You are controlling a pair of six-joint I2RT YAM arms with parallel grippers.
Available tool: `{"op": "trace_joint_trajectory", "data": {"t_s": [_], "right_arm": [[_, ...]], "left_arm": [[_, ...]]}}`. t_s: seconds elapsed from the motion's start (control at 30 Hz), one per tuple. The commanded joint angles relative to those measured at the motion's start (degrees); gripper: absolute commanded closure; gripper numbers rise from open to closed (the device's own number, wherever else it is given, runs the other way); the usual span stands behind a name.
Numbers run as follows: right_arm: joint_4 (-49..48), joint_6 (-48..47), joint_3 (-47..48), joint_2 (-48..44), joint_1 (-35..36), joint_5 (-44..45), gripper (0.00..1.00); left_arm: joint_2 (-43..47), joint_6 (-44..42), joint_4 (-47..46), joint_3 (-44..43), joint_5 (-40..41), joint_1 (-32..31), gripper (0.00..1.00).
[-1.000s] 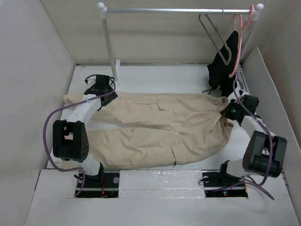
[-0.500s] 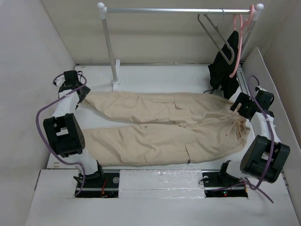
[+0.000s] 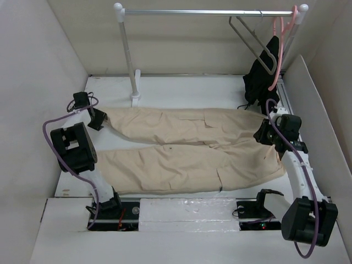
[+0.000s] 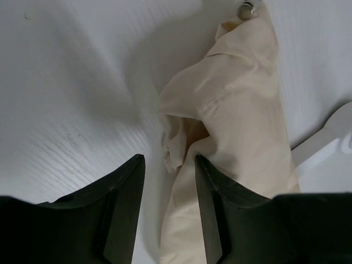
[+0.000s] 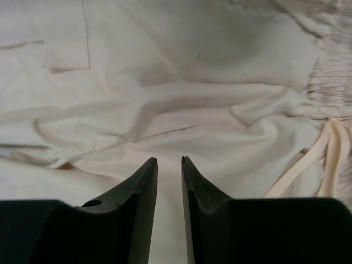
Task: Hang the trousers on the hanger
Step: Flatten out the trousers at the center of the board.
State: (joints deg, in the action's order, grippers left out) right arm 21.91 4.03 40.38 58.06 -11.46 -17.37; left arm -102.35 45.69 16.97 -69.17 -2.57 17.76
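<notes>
Stretching left-to-right, waist rightward, trousers lie by parted left fingers and right fingers.

Large light beige trousers, spread flat in front of and below the clothes rail. Lie crosswise, gathered drawstring waist under the rail's right end, both long legs reaching toward its left end, side by side and parting slightly at the cuffs. Flap pocket on each leg; far cuff crumpled. Thin grey wire hanger, triangular, hooked on the rail near its right end, hanging tilted.
</notes>
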Motion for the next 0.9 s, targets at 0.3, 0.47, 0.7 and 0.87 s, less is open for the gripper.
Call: {"op": "trace_joint_trajectory", "data": {"t_s": [0.3,0.47,0.7,0.87], "right_arm": [[1.73,-5.16,-0.57,-2.70,1.62,-2.59,0.57],[-0.99,-5.53,-1.62,0.38,1.62,-3.72,0.34],[-3.10,-6.93,-2.67,3.98,1.62,-2.33,0.26],[-3.54,-6.85,-2.41,11.09,0.49,0.14,0.19]], "left_arm": [[-5.49,0.54,1.21,-4.30,1.07,0.26,0.94],[-4.27,-3.50,3.59,-9.58,4.39,0.26,1.00],[-1.80,-14.83,6.75,-15.73,11.08,0.26,1.00],[-1.46,-18.27,9.05,-16.18,22.23,-1.40,1.00]]}}
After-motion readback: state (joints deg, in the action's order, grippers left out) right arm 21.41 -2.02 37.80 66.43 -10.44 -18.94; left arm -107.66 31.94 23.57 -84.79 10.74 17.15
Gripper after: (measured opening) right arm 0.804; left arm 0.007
